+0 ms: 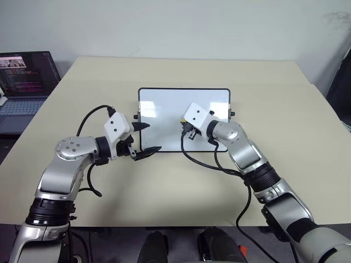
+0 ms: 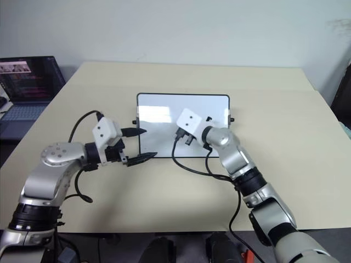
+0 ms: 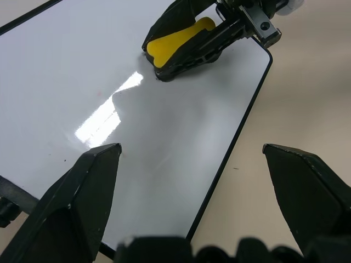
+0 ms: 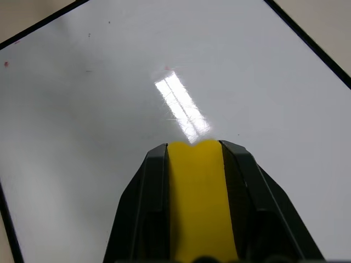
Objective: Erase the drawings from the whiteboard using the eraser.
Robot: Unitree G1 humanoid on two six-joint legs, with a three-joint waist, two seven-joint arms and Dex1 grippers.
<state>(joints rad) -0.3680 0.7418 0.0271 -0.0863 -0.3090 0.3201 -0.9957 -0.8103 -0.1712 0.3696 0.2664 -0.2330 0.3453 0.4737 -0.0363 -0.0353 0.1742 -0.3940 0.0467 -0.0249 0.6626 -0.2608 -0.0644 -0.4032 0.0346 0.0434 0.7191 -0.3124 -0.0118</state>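
The whiteboard (image 1: 164, 112) lies flat at the middle of the beige desk (image 1: 285, 131), its black frame and side knobs visible. The right end effector (image 4: 192, 159) is clamped on the yellow eraser (image 4: 194, 197), one black finger against each side, and holds it over the board's right-hand part; the eraser's tip is at or just above the glossy surface, contact uncertain. The left end effector (image 1: 145, 138) stands wide open and empty at the board's left edge, its fingers (image 3: 77, 203) spread either side of the board's near corner. The white surface shows only faint reddish specks (image 4: 6, 64). An open laptop (image 1: 24, 82) sits well apart at the far left.
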